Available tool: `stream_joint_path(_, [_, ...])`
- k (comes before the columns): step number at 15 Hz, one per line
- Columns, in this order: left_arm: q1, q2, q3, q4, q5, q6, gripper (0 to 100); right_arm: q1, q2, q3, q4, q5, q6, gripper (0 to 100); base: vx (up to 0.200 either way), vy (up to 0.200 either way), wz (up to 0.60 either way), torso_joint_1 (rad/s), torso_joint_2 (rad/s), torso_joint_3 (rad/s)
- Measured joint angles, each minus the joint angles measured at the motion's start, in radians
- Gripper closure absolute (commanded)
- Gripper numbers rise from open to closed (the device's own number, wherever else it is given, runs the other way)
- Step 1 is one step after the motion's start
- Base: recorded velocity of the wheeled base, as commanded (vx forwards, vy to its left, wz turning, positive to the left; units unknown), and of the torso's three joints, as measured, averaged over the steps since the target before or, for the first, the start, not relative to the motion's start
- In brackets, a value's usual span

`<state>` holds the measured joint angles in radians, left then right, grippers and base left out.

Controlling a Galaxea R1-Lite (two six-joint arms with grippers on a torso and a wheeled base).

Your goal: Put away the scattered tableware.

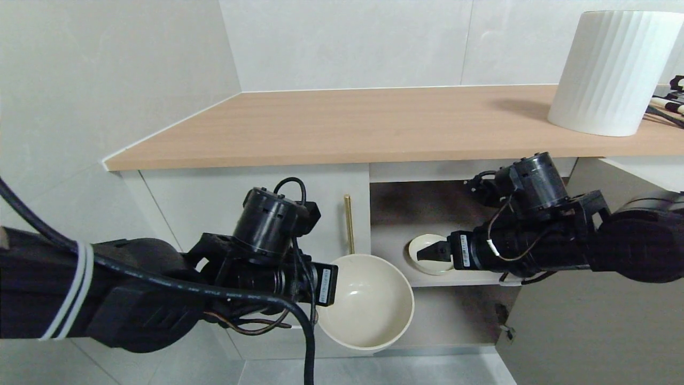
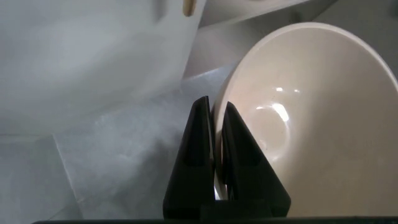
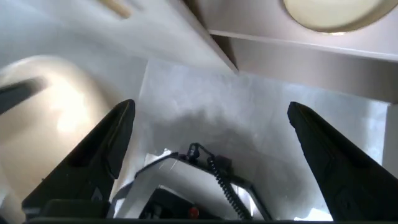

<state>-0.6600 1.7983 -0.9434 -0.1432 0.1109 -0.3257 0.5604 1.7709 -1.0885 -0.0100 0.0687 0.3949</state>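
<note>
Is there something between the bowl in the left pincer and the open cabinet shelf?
Partly, it seems. The right pincer, open, hangs before the shelf, in front of a small dish lying there, and may block the bowl held by the left pincer.

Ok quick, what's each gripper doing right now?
Left gripper: closed on the rim of the cream bowl.
Right gripper: open, holding nothing.
</note>
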Motion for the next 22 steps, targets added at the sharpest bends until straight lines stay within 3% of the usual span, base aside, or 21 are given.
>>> stream_joint_path(5, [-0.041, 0.058, 0.001, -0.041, 0.057, 0.0, 100, 0.093, -0.037, 0.021, 0.045, -0.003, -0.009, 0, 0.0, 0.0, 0.0, 0.0, 0.0, 0.0])
stream_joint_path(13, [-0.064, 0.049, 0.001, -0.042, 0.084, -0.002, 100, 0.131, 0.06, -0.005, 0.039, -0.044, -0.004, 0, 0.0, 0.0, 0.0, 0.0, 0.0, 0.0])
stream_joint_path(14, [-0.07, 0.046, 0.001, -0.042, 0.093, -0.002, 100, 0.136, 0.076, -0.014, 0.037, -0.044, -0.002, 100, 0.0, 0.0, 0.0, 0.0, 0.0, 0.0])
stream_joint_path(22, [-0.075, 0.046, 0.001, -0.043, 0.096, -0.002, 100, 0.143, 0.106, -0.024, 0.034, -0.044, 0.002, 100, 0.0, 0.0, 0.0, 0.0, 0.0, 0.0])
